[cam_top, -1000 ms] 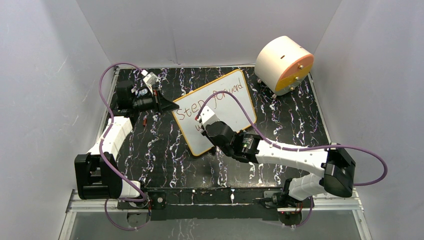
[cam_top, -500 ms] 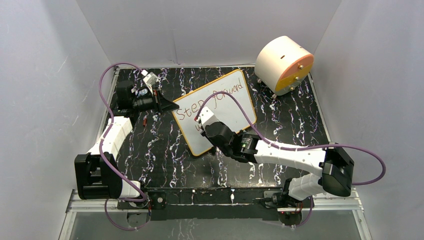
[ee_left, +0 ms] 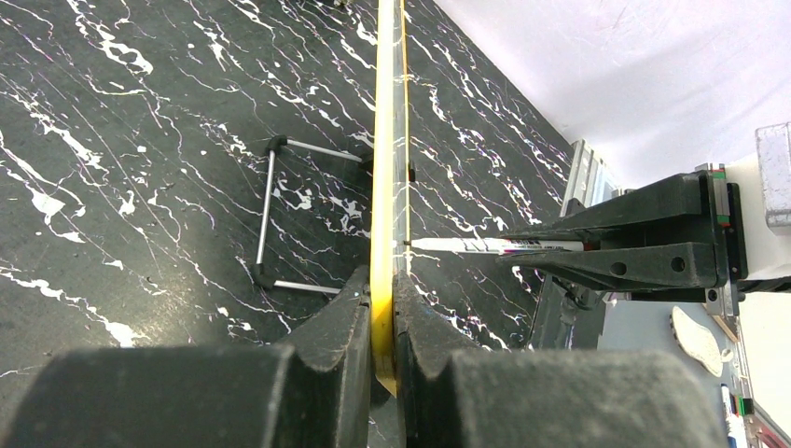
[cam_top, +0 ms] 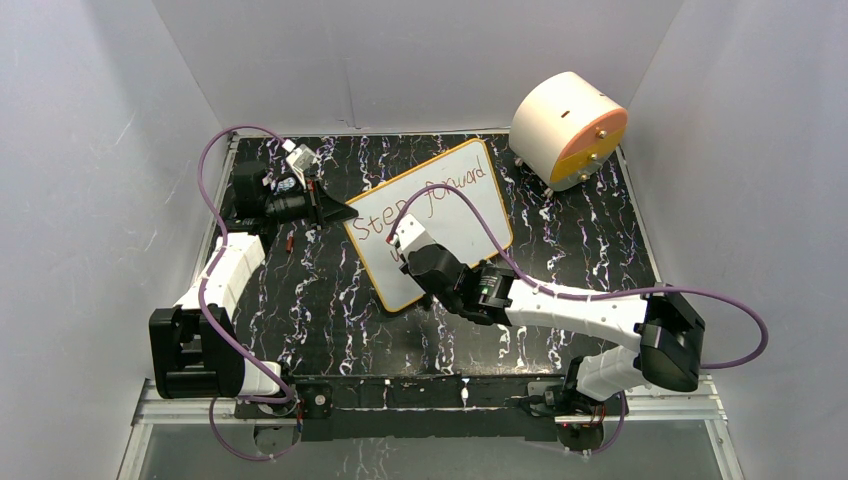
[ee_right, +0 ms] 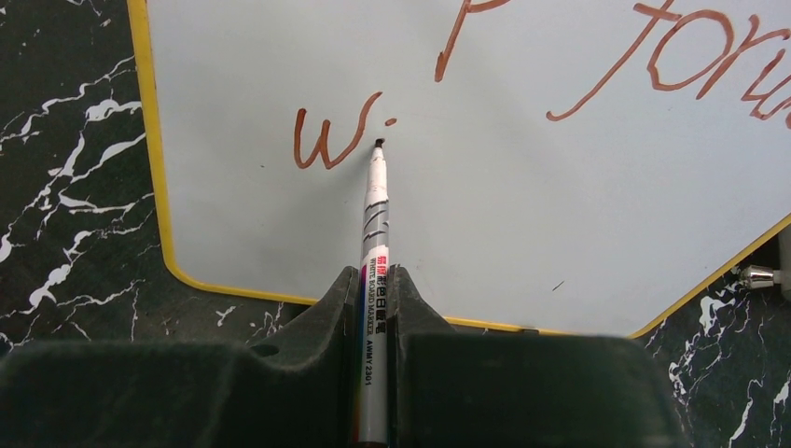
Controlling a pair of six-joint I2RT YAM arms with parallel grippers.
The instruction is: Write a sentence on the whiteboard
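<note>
The whiteboard [cam_top: 455, 225] stands tilted on the black marbled table, with its yellow frame edge-on in the left wrist view [ee_left: 383, 168]. My left gripper [cam_top: 337, 212] [ee_left: 384, 313] is shut on that frame at the board's left edge. My right gripper [cam_top: 399, 254] [ee_right: 375, 280] is shut on a white marker [ee_right: 375, 233] [ee_left: 485, 245]. The marker's tip touches the board [ee_right: 522, 215] just right of a "w", under a small dot. The sentence [cam_top: 381, 221] reads "Step forward" on its top line. In the top view my right arm hides the lower line.
A round peach-and-orange drum [cam_top: 568, 130] sits at the back right. A small red piece [cam_top: 290, 241] lies on the table below my left gripper. The board's wire stand [ee_left: 266, 215] rests behind it. White walls close in on three sides.
My right gripper has barely moved along the board with the marker. My left gripper and the board have not moved.
</note>
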